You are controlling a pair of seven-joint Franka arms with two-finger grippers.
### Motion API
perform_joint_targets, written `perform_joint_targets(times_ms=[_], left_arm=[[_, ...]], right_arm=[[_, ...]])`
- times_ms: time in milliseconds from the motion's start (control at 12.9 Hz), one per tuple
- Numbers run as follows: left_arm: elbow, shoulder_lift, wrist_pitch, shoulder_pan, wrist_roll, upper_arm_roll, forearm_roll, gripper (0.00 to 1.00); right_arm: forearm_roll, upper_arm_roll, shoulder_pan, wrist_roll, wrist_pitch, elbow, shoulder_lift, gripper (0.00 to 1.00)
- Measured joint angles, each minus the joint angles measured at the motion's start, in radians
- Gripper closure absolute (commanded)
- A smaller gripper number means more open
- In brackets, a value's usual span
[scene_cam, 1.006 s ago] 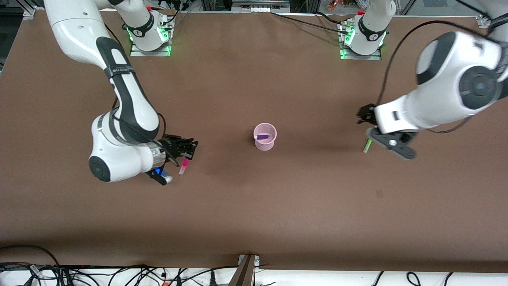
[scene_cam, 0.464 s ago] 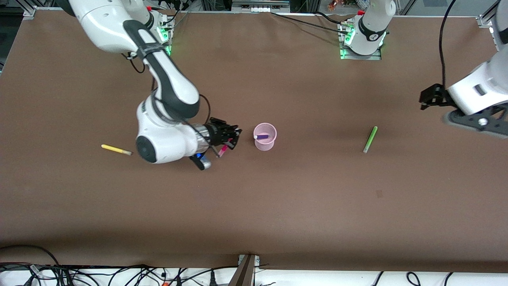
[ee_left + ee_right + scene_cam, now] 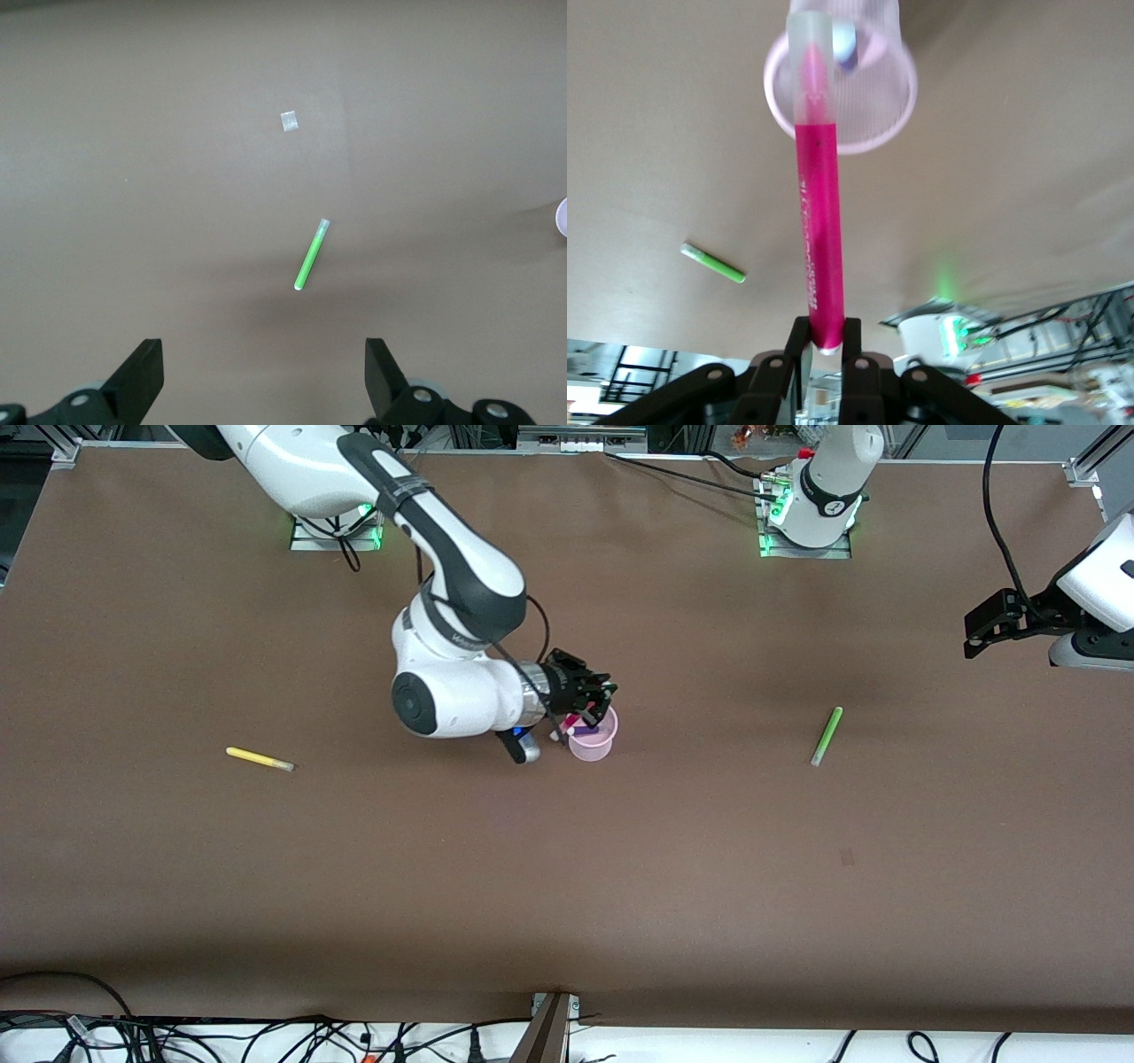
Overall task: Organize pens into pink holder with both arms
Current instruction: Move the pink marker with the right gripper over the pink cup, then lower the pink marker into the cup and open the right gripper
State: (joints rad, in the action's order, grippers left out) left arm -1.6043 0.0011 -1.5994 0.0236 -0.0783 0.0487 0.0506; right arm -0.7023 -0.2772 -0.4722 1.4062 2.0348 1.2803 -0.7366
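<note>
The magenta-pink pen (image 3: 818, 221) is clamped at one end between the closed fingers of the right gripper (image 3: 585, 701), which is held over the pink holder (image 3: 592, 744) at the middle of the table. In the right wrist view the pen's long axis runs straight out from the jaws, and its pale capped end is seen over the holder's open mouth, close to the rim rather than at the centre. The dark purple pen (image 3: 588, 732) is already lodged in the holder, leaning across it. It is judged that release turns on this alignment: the tip must be inside the rim and the pen steep enough to drop in beside the purple one.

The left gripper (image 3: 266, 385) is held with its fingers spread wide and empty, above the table toward the left arm's end. The light green pen (image 3: 826, 736) lies flat on the table, apart from those fingers, between the holder and the left arm's end. The yellow pen (image 3: 259, 759) lies flat toward the right arm's end, well apart from the holder.
</note>
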Motion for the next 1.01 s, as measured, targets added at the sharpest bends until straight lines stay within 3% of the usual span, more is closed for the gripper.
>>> perform_joint_targets(times_ms=[387, 1006], left_arm=[[-0.004, 0.006, -0.012, 0.0, 0.001, -0.007, -0.002, 0.0], [0.01, 0.025, -0.033, -0.001, 0.009, -0.007, -0.002, 0.0]], right_arm=[[-0.113, 0.005, -0.03, 0.089, 0.061, 0.002, -0.005, 0.95], [-0.117, 0.005, -0.05, 0.07, 0.159, 0.007, -0.066, 0.94]])
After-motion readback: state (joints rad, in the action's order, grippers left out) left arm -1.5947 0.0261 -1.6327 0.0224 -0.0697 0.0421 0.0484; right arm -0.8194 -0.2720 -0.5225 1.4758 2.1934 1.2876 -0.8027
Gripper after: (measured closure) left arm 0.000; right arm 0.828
